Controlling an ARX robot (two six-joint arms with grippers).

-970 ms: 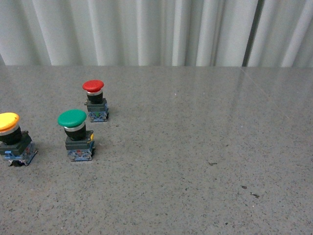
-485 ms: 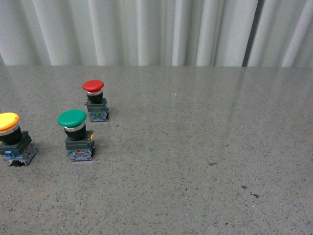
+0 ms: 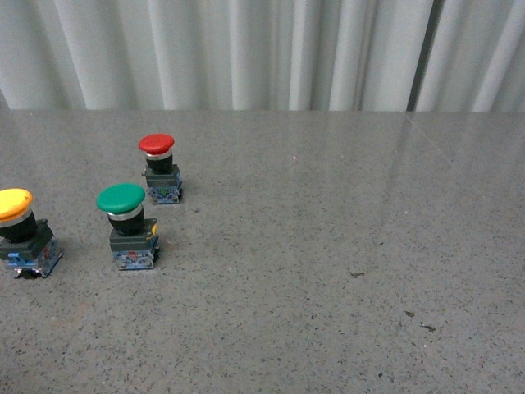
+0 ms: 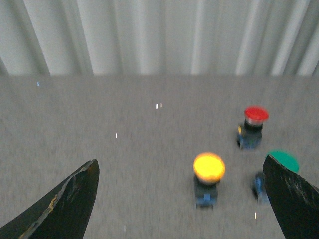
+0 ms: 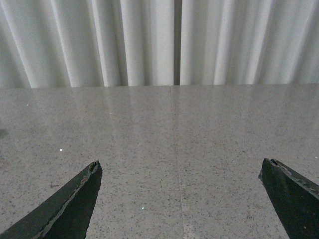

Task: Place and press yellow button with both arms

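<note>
At the far left of the table (image 3: 328, 246) stands the yellow button (image 3: 15, 207), upright, green button (image 3: 122, 202) near it, red button (image 3: 156, 146) further back. My left gripper (image 4: 179, 162) and right gripper (image 5: 180, 163) both gape wide, holding nothing

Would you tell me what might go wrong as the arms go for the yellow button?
The green button stands beside the yellow button, so the open left gripper may knock it. The yellow button looks top-heavy, wide cap over small base, and could tip when gripped. The right gripper has no button in its view, so its press might miss.
</note>
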